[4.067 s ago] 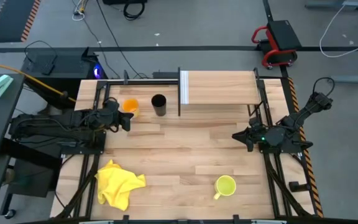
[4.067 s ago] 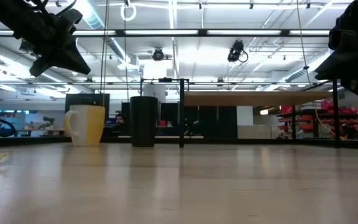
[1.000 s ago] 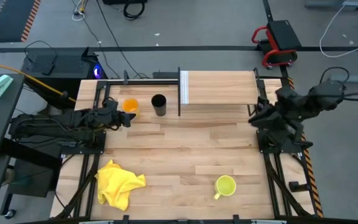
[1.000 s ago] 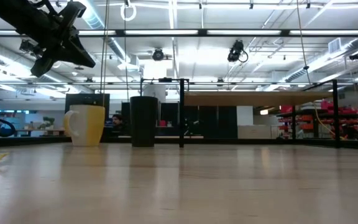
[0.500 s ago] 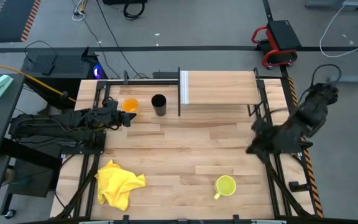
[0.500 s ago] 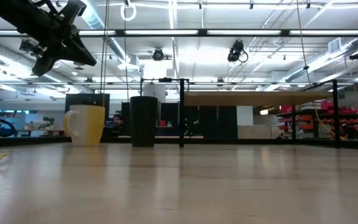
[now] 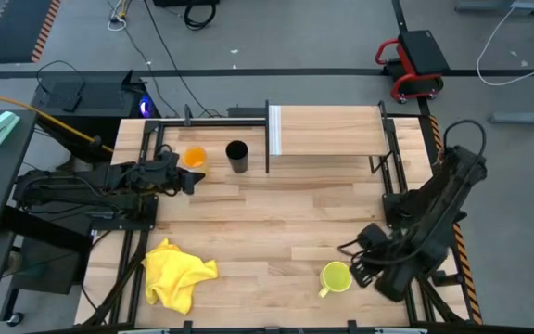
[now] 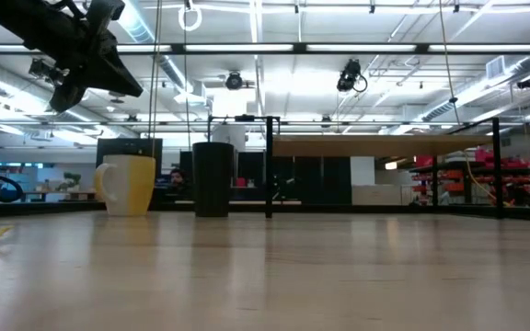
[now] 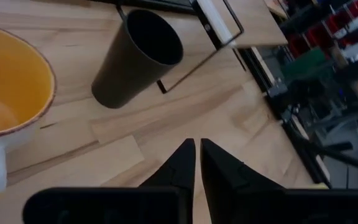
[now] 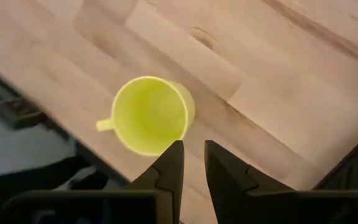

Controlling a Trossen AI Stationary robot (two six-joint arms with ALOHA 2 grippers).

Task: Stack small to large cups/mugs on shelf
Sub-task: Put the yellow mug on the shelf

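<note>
- My right gripper (image 7: pixel 358 266) has swung from beside the shelf (image 7: pixel 327 130) down to the table's 5 o'clock corner, just beside the yellow-green mug (image 7: pixel 336 276); fingers a narrow slot apart, empty
- Left gripper (image 7: pixel 190 181) stays at 10 o'clock, fingers nearly together, by the orange cup (image 7: pixel 195 158) and black cup (image 7: pixel 236 155)
- No readable writing

Black cup (image 9: pixel 138 59) stands beside orange cup (image 9: pixel 8 87), beyond the nearly closed tool (image 9: pixel 197 163).

A robotics lab or workshop hall: grey concrete floor (image 7: pixel 276 37) with loose black cables (image 7: pixel 170 42), exposed ceiling strip lights (image 8: pixel 274 48), red storage racks (image 8: pixel 472 175).
</note>
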